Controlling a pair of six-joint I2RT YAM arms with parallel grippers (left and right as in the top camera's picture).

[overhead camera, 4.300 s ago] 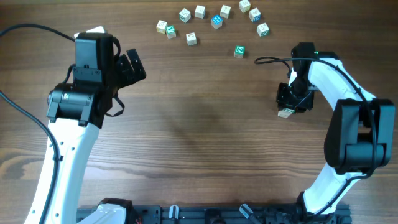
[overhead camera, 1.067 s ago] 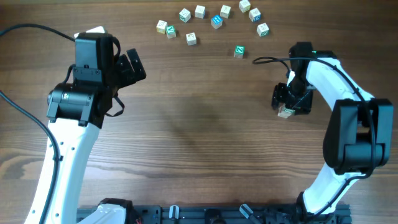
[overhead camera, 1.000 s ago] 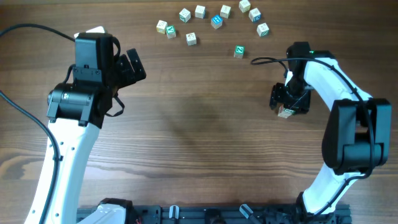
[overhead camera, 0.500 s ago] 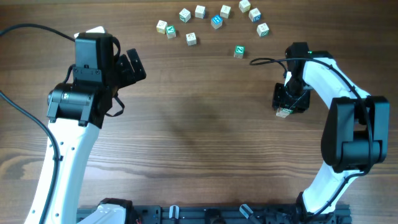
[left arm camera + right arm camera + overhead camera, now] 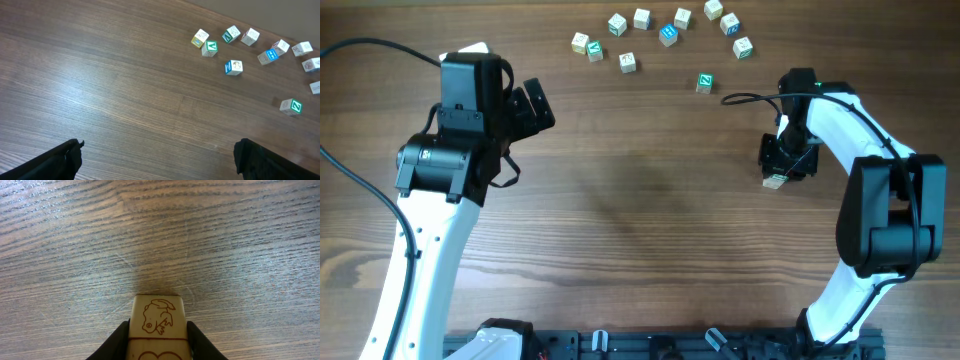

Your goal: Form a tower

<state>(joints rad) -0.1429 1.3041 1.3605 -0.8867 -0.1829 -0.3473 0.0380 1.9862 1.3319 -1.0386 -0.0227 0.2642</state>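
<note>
Right claw (image 5: 159, 336) pressed together, pinching a block from both sides; fingers (image 5: 118, 341) sit on the sides of the frog-printed block. Can't tell from here how many blocks there are in its grip, one or more. Whatever it holds is on the right side of the table (image 5: 640, 230), well apart from the loose blocks (image 5: 665, 33) along the far edge. Left claw (image 5: 157, 147) spread wide, empty, parked over bare wood. Reads as the grasp step: grip made, not lifted. Next move needs a straight, slow lift, or a release without nudging.
</note>
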